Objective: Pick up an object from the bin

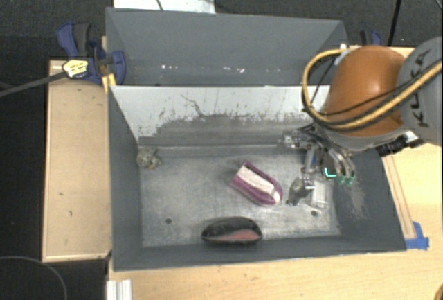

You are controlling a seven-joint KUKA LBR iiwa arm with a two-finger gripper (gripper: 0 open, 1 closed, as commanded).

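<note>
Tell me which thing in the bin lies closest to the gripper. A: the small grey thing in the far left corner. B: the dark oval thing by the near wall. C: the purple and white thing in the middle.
C: the purple and white thing lies just left of the gripper, while the dark oval thing and the small grey thing lie farther off.

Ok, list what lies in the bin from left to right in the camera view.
small grey lump in the far-left corner → dark oval object by the near wall → purple-and-white object mid-bin → gripper
</note>
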